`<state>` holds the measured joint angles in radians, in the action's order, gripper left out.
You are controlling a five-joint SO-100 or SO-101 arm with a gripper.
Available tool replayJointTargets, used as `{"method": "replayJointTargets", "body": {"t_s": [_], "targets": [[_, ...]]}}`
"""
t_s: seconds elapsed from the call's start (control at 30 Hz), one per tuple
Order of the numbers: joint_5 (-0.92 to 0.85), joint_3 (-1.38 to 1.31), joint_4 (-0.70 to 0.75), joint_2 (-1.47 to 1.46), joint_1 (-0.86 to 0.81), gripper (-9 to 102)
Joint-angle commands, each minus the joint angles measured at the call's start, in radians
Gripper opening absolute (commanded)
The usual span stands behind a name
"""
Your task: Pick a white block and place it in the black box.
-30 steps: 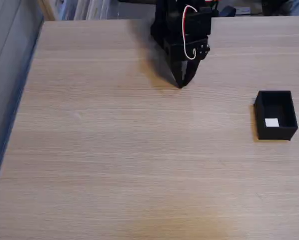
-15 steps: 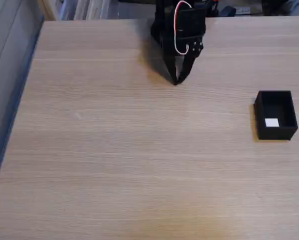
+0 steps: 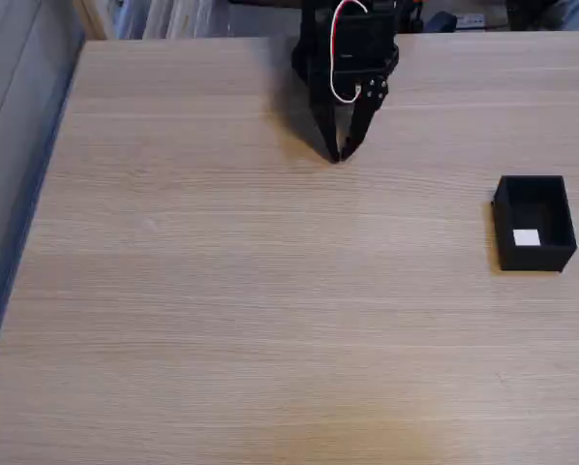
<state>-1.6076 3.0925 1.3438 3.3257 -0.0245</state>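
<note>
The white block (image 3: 526, 237) lies inside the black box (image 3: 533, 190), toward its near wall, at the right side of the table in the fixed view. My gripper (image 3: 337, 155) hangs from the black arm at the far middle of the table, well to the left of the box. Its two fingers come together at the tip and hold nothing.
The wooden table (image 3: 222, 310) stretches wide to the left and front. Its left edge (image 3: 28, 194) runs along a grey wall panel. Shelves and clutter stand behind the far edge by the arm's base (image 3: 352, 19).
The gripper has drawn back slightly toward the arm's base and shifted a little left. The white block stays in the box.
</note>
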Motion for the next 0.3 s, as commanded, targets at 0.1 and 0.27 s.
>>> {"method": "replayJointTargets", "body": {"t_s": [0.1,0.27], "targets": [[0.005,0.015,0.003,0.006,-0.006,1],[0.005,0.015,0.003,0.006,0.011,1]]}}
